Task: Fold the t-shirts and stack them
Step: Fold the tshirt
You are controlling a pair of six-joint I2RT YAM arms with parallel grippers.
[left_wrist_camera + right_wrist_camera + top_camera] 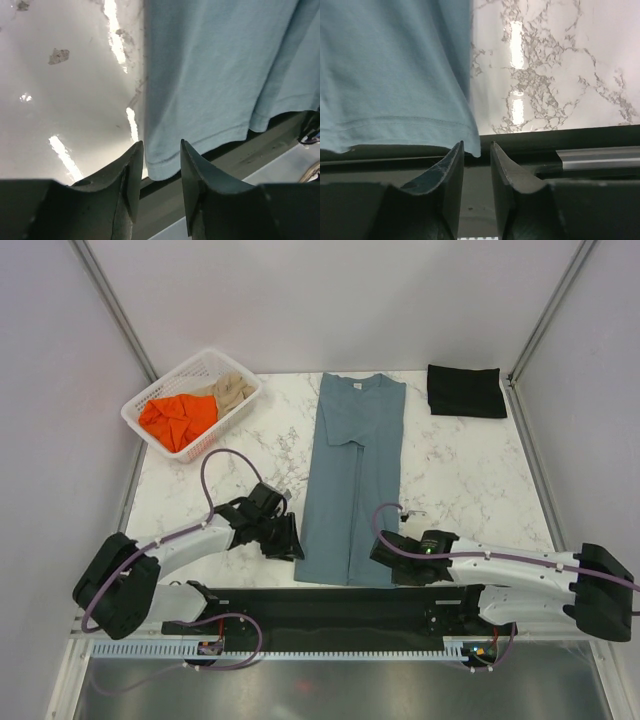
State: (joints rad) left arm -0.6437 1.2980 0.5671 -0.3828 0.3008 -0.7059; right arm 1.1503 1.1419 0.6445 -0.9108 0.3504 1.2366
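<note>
Slate-blue t-shirt (355,480) lies mid-table as a narrow strip, long axis near-to-far, collar far, hem at the near edge. Left gripper (290,540) is at the hem's left corner and right gripper (385,552) at its right, about equally close. Black t-shirt (466,390) sits folded far right. Orange t-shirt (178,418) and beige t-shirt (232,390) are in the basket (223,424).

Left wrist: jaws parted, hem corner between the tips, not clamped.

Right wrist: jaws parted, narrower gap, corner at the mouth.

Likely next: leave both corners, left gripper to mid-hem, right to the strip's right side.
</note>
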